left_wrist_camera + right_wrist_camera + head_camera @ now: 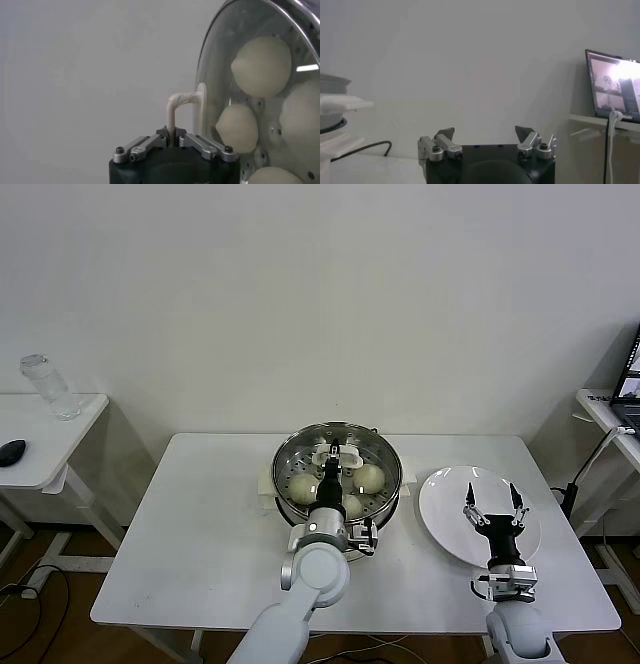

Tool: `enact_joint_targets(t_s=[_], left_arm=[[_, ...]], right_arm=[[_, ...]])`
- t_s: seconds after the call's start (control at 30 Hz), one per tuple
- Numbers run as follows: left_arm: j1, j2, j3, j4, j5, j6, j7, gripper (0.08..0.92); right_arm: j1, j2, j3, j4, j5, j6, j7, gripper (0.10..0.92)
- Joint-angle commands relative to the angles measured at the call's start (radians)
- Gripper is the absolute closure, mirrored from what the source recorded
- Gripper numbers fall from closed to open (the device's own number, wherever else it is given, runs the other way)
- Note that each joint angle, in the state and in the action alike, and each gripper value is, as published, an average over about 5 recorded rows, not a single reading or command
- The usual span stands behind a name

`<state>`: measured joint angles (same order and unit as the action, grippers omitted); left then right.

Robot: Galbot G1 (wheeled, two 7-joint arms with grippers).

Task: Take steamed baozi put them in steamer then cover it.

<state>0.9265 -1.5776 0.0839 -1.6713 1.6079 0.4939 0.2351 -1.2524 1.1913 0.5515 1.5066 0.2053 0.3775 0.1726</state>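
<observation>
The steamer (287,452), a shiny steel pot, stands at the table's middle back. Several cream-white baozi (303,487) lie inside it. The clear glass cover (220,60) lies over the pot's mouth, and the baozi (261,65) show through it. My left gripper (330,468) (171,135) is shut on the cover's white handle (182,100), over the pot's middle. Whether the cover rests fully on the rim I cannot tell. My right gripper (492,506) (485,135) hangs open and empty over the white plate (445,489).
The white plate lies to the right of the steamer. A side table on the left holds a bottle (45,384) and a black mouse (12,451). Another on the right carries a laptop (615,85) with a cable.
</observation>
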Motion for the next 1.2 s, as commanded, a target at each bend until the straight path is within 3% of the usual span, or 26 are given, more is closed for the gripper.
enact_joint_targets(t_s=[0.03, 0.33, 0.97, 1.2], left_arm=[[0.002, -0.002, -0.006, 0.008, 0.012, -0.005, -0.001, 0.806], [0.019, -0.003, -0.02, -0.013, 0.025, -0.008, 0.023, 0.779], [0.128, 0.089, -0.008, -0.261, -0.129, -0.021, 0.009, 0.243], [0.158, 0.144, -0.033, -0.383, -0.307, -0.023, -0.001, 0.178]], right_arm=[[-0.001, 0.001, -0.001, 0.001, -0.003, 0.002, 0.0, 0.203], [0.001, 0.001, -0.002, -0.001, -0.004, 0.003, 0.0, 0.203], [0.012, 0.006, -0.008, -0.007, -0.027, 0.006, 0.001, 0.203], [0.008, 0.008, -0.006, -0.008, -0.028, 0.01, 0.0, 0.203]])
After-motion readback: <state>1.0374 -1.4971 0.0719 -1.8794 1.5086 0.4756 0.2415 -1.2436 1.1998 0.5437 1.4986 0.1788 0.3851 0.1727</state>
